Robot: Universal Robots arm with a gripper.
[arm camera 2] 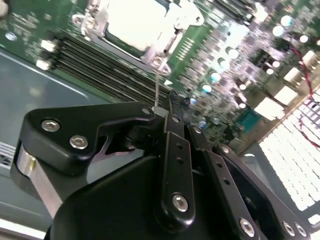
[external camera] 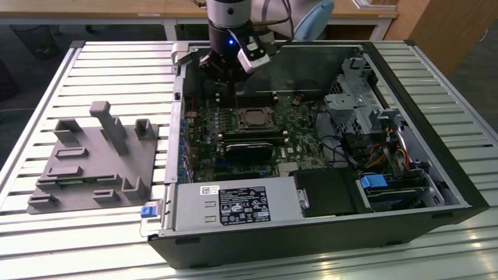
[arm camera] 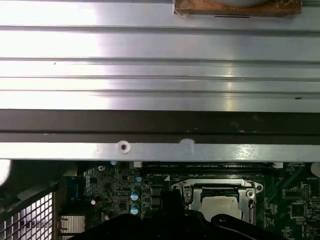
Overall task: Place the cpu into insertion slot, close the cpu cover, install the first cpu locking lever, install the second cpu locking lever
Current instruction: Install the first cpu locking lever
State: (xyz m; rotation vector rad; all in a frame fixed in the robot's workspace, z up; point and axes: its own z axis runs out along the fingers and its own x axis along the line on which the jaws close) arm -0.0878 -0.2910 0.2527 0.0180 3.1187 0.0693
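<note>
The cpu lies flat in the insertion slot on the green board, its silvery top also showing in both wrist views. The cpu cover lies down around it as a dull metal frame, hiding the slot itself. A thin wire locking lever rises from the socket's corner to my fingertips. My gripper appears shut on the lever's end. In the exterior view the gripper hangs over the board just behind the socket, near the case's far wall.
Long black memory slots run beside the socket. A black heatsink and the grey power supply box lie nearer the front. Drive cage and cables fill the exterior view's right. A grey fixture sits outside the case.
</note>
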